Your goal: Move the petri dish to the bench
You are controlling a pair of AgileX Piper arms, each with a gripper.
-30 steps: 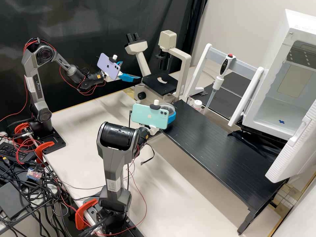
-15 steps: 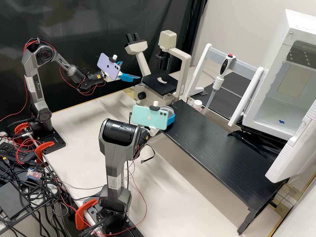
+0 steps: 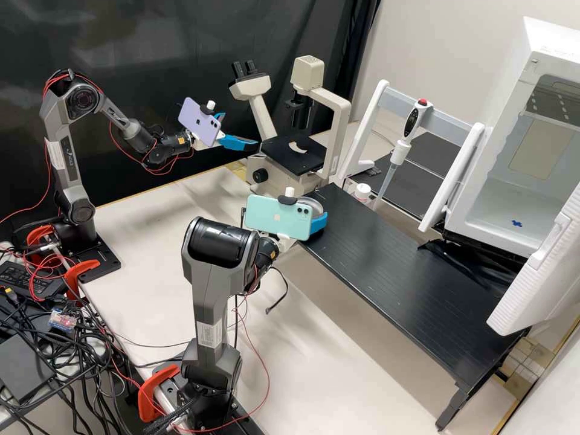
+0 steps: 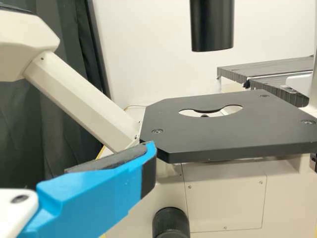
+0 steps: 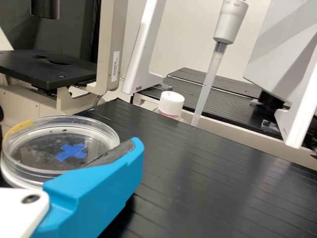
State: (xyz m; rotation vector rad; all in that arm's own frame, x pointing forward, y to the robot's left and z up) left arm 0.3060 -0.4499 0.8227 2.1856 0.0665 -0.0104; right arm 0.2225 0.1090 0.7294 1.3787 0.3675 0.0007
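Observation:
In the high view my left gripper (image 3: 241,130) stands open and empty beside the microscope, its blue fingers apart. One finger of the left gripper (image 4: 119,181) is near the stage in the left wrist view. My right gripper (image 3: 318,216) is at the far left end of the black bench (image 3: 386,260), holding the clear round petri dish (image 3: 312,204). In the right wrist view the dish (image 5: 44,148), with a blue cross mark, lies level against the blue finger of the right gripper (image 5: 111,171). Whether the dish touches the bench I cannot tell.
The microscope (image 3: 296,154) stands behind the bench's far left end. A pipette (image 3: 406,139) hangs on a white stand near a white-capped bottle (image 3: 362,193). The open white incubator (image 3: 519,205) rises at the right. Cables (image 3: 60,356) crowd the near left.
My right gripper has shifted slightly rightward and toward the near side in the high view, carrying the dish along. The left arm has kept still.

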